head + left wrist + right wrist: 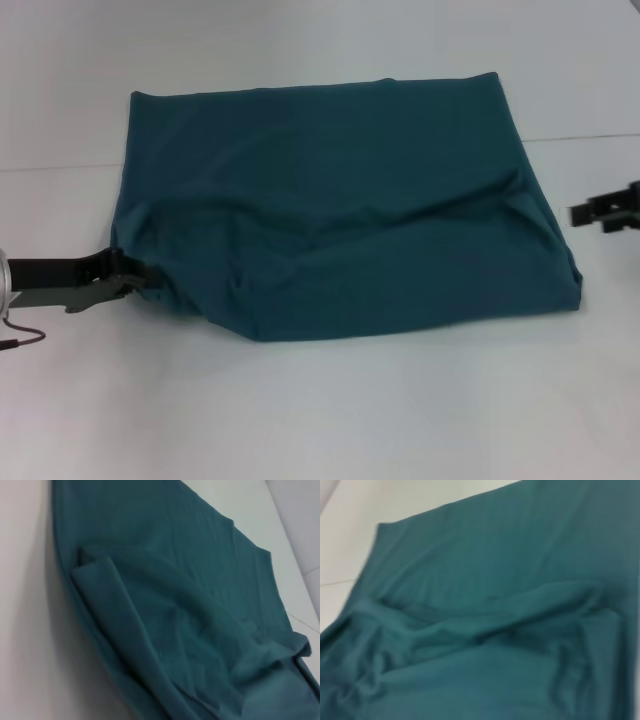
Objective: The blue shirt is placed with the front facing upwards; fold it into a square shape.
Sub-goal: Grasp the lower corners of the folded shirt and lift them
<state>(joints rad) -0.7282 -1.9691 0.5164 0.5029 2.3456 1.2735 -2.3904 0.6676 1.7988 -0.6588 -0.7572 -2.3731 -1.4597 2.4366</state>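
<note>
Shirt folded to a rough square, left gripper at its near-left corner

Shirt (340,210) lies mid-table as a roughly four-sided pad, lettering hidden, so you are judging a task that looks close to done. Its far edge runs fairly straight; its near edge sags into a rounded, bulging line, and a long ridge crosses the top from the left side toward the right edge. From the left wrist view (165,630) you can see stacked layers with a loose flap edge lying on top; the right wrist view (495,630) shows the same soft creases and bunched folds.

Left gripper (135,272) sits touching the near-left corner of the cloth, its tips right at the fabric edge. You cannot tell from these views whether its fingers are pinching the cloth or merely beside it. Right gripper (588,213) hangs just off the right edge, apart from the shirt, with its fingers spread and nothing between them.

Your next move is probably to bring the right gripper to the near-right corner and grip it while the left stays at its own corner, to flatten the near bulge and square the outline.

Cloth is matte, limp teal knit that drapes and holds wrinkles. Table (320,420) is smooth, plain white and flat.
</note>
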